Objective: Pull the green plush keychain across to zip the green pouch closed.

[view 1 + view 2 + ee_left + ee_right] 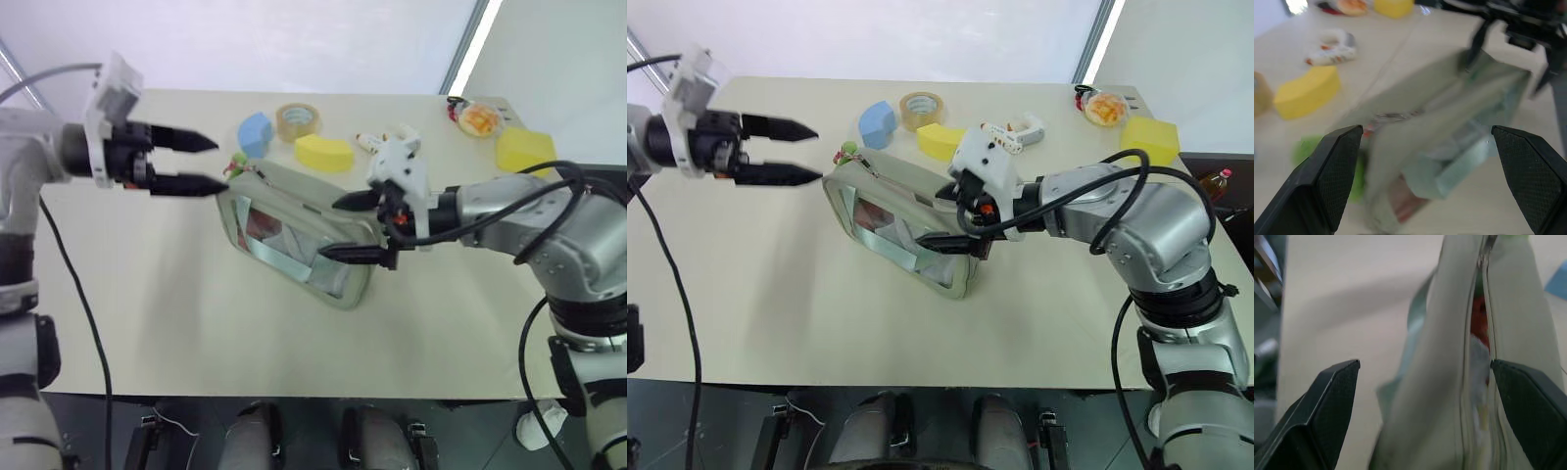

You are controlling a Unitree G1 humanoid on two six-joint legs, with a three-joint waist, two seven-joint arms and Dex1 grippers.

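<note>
The left gripper (201, 164) hangs above the bench (147, 313) with its fingers (186, 183) spread wide and empty. Just past their tips sits the green plush keychain (235, 164), at the far-left corner of the green pouch (294, 235). The pouch's right end stands between the right gripper's (345, 227) wide-open fingers (343, 253), its zip gaping.

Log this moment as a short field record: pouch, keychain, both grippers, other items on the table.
pouch: green pouch on the table, zipper gaping, red and white contents showing
keychain: green plush keychain at the pouch's far-left corner
left gripper: left gripper open, beside the keychain
right gripper: right gripper open, straddling the pouch's right end
others: blue sponge, tape roll, yellow sponge
</note>
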